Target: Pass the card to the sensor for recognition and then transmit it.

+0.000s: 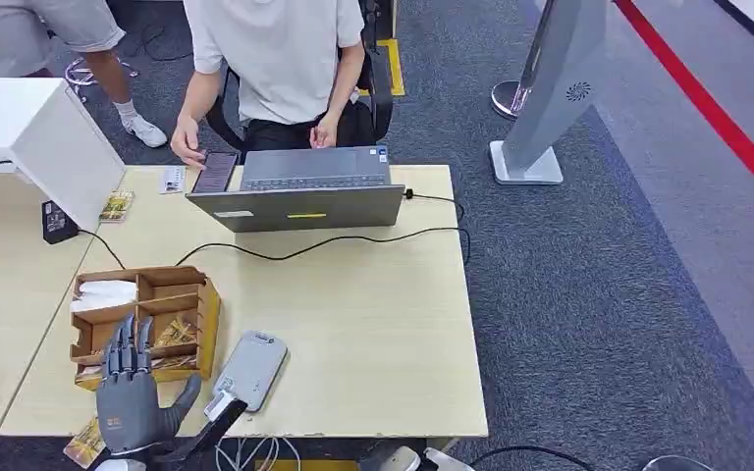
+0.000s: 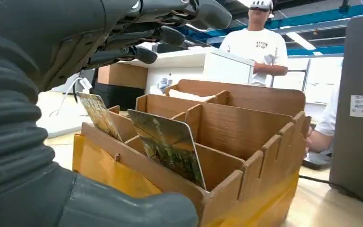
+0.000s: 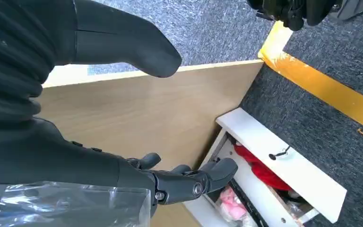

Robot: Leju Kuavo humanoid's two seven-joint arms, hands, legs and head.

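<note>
Wooden card box [image 1: 192, 294] with upright cards [image 2: 170, 144] just beyond empty, spread-fingered left hand [image 1: 133, 388].

Office: desk [image 1: 373, 324], laptop [image 1: 299, 201], carpet floor [image 1: 609, 294].

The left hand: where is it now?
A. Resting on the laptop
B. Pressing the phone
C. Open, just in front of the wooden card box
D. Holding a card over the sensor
C: the left hand is open with spread fingers, empty, at the near side of the card box, where cards stand.
</note>
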